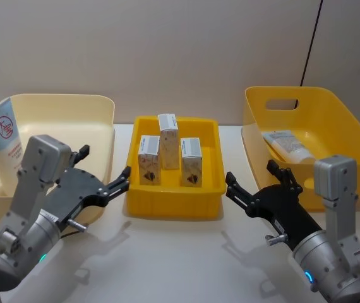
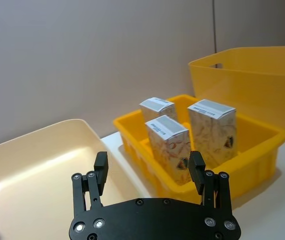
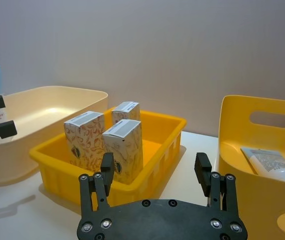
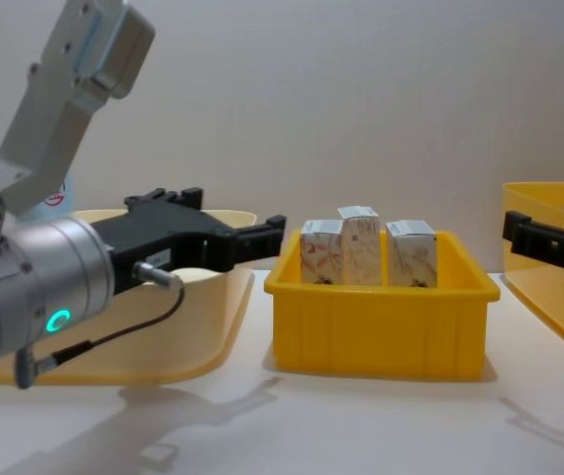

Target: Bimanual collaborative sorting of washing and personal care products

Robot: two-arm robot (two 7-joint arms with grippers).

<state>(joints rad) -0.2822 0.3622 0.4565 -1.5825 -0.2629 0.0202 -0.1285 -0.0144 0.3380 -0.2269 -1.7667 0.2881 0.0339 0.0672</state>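
Note:
Three small white cartons with reddish swirls [image 1: 149,160] [image 1: 168,140] [image 1: 191,161] stand upright in a small yellow tray [image 1: 174,208] at the table's middle. One light-blue-and-white tube [image 1: 3,142] with a red logo leans upright in the cream bin [image 1: 60,104] on the left. Another tube [image 1: 287,146] lies in the deep yellow bin [image 1: 338,110] on the right. My left gripper [image 1: 106,163] hangs open and empty between the cream bin and the tray. Open and empty too, my right gripper [image 1: 251,173] hovers right of the tray, before the yellow bin.
The yellow bin has a handle slot [image 1: 281,103] in its far wall. White tabletop [image 1: 180,259] lies in front of the tray and between the bins. A plain wall closes off the back, with a dark cable [image 1: 312,38] running down it at the right.

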